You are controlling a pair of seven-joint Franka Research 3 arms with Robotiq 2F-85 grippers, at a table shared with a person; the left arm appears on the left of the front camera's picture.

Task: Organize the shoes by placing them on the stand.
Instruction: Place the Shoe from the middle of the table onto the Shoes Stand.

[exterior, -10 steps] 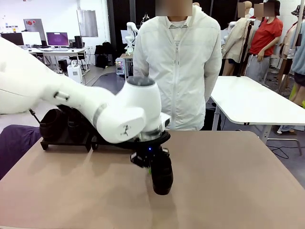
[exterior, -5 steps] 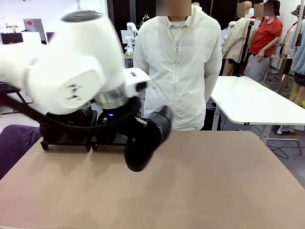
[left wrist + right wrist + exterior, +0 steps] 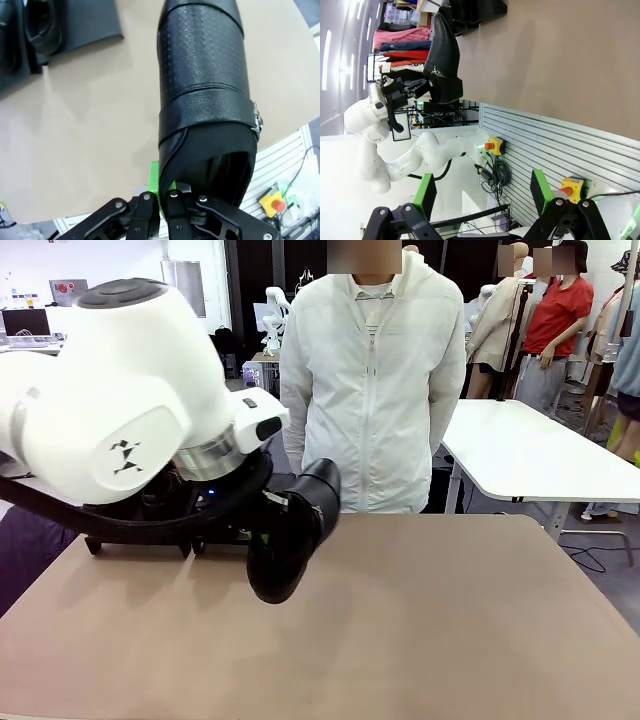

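A glossy black leather slip-on shoe (image 3: 287, 540) with a rounded toe is gripped by the left claw (image 3: 162, 192), whose fingers are clenched on the rim of the shoe's opening; a green pad (image 3: 154, 185) is seen pressed against the outside of that rim. In the front view the shoe is held clear above the brown tabletop (image 3: 450, 620), tilted, with its toe towards 1 o'clock and its heel towards 7 o'clock. In the left wrist view a strap with a small metal buckle (image 3: 255, 117) is seen across the shoe's upper. The low matte-black rectangular stand (image 3: 140, 535) is placed at the tabletop's far left edge, at about 9 o'clock from the held shoe, largely hidden behind the white left arm (image 3: 120, 410). Another black shoe (image 3: 42, 22) is seen on the stand at 11 o'clock in the left wrist view. The right claw (image 3: 482, 200) is released, its green-padded fingers spread wide with nothing between them. A person in a white jacket (image 3: 372, 380) is seen at the far side.
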